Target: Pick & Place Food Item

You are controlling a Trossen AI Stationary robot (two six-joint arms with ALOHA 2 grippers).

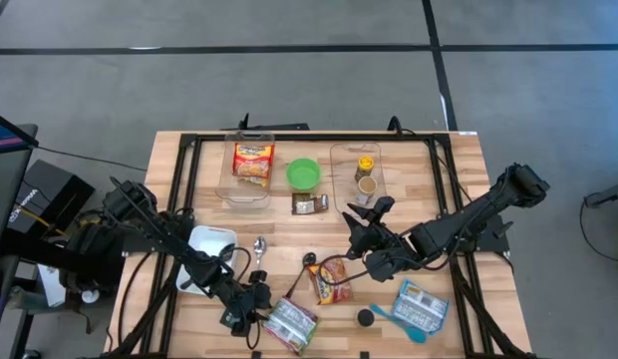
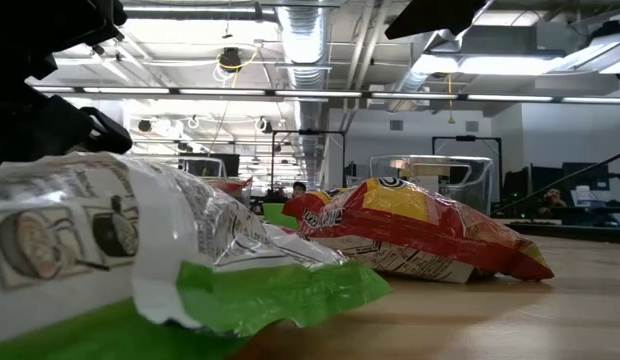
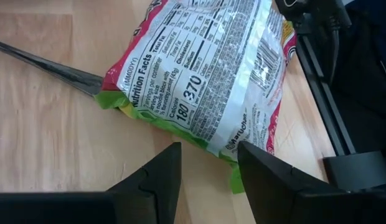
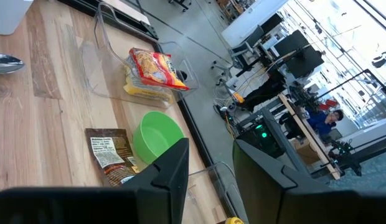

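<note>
A white, green and red noodle packet (image 1: 291,324) (image 3: 205,68) lies flat on the wooden table near its front edge; it fills the left of the low view (image 2: 140,250). My left gripper (image 1: 251,302) (image 3: 208,177) slants down at the packet's green sealed edge (image 3: 180,127). It is open, with that edge running across the gap between its fingertips. My right gripper (image 1: 364,231) (image 4: 211,168) hangs open above the table's middle and holds nothing. A red and yellow snack bag (image 1: 331,281) (image 2: 410,235) lies flat just right of the noodle packet. My left gripper comes at the noodle packet slanting down from the table's left. One fingertip (image 3: 255,162) stands right against the packet's green corner (image 3: 234,179). Whether it touches the packet I cannot tell. The packet lies flat on the table.
At the back stand a clear box with a ramen packet (image 1: 253,162), a green bowl (image 1: 303,175), a brown packet (image 1: 310,203) and a clear box with jars (image 1: 361,170). A white dish (image 1: 209,249), a spoon (image 1: 259,247) and a blue packet (image 1: 421,304) lie nearer.
</note>
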